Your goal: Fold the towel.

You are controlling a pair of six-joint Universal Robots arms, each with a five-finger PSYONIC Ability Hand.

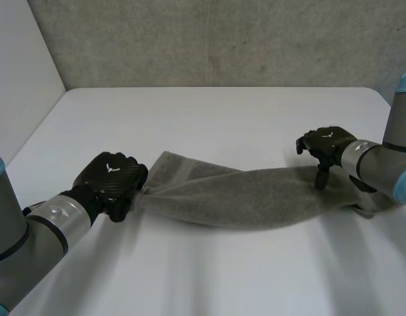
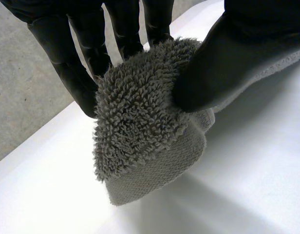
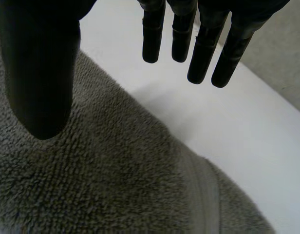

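**Left hand pinching one end of the towel, right hand spread over the other**

In your head view, the grey terry towel (image 1: 242,197) lies bunched into a long, rumpled band across the white counter (image 1: 216,118). It runs from the left hand (image 1: 114,174) at the near left to the right hand (image 1: 328,145) at the right.

Your left hand is clamped on the towel's left end. In the left wrist view the thumb (image 2: 223,63) presses the looped pile of the towel (image 2: 140,126) against the fingers (image 2: 67,63). The flat woven hem hangs below the grip, and that end is raised just clear of the counter, with a shadow beneath it.

Your right hand holds nothing. In the right wrist view its fingers (image 3: 203,53) are straight and spread over bare counter (image 3: 228,131), just past the towel's edge. The thumb (image 3: 38,73) hangs apart from them, above the towel (image 3: 116,185), whose pile and hem band lie under the palm. In the head view one fingertip of this hand points down onto the towel near its right end; you cannot tell from that view whether it presses or only touches.

A concrete wall (image 1: 223,39) stands behind the counter's far edge.
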